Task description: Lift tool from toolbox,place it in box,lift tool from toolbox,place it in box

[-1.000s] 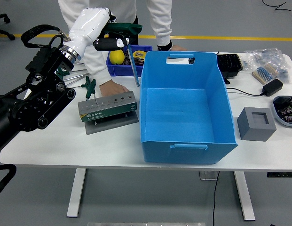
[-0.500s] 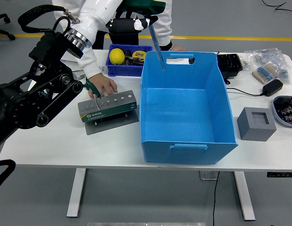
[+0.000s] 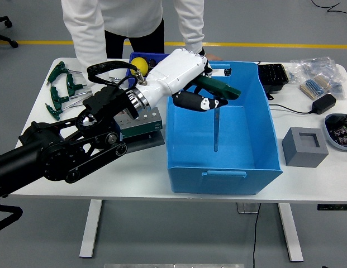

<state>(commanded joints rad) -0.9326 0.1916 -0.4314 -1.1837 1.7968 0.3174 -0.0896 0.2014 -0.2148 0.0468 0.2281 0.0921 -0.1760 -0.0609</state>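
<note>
A grey foam block (image 3: pixel 305 147) sat on the white table (image 3: pixel 307 181); a black power adapter (image 3: pixel 323 103) lay beyond; a person in white (image 3: pixel 128 17) stood opposite.

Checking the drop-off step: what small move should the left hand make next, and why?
Probably lower a little, then open. The left hand grips the green-handled tool over the blue box, shaft pointing down inside, tip seemingly above the floor.

Workshop/lab: white table (image 3: pixel 229 204) w/ hex keys (image 3: pixel 60 89), yellow-lined grey floor (image 3: pixel 274 22).
</note>
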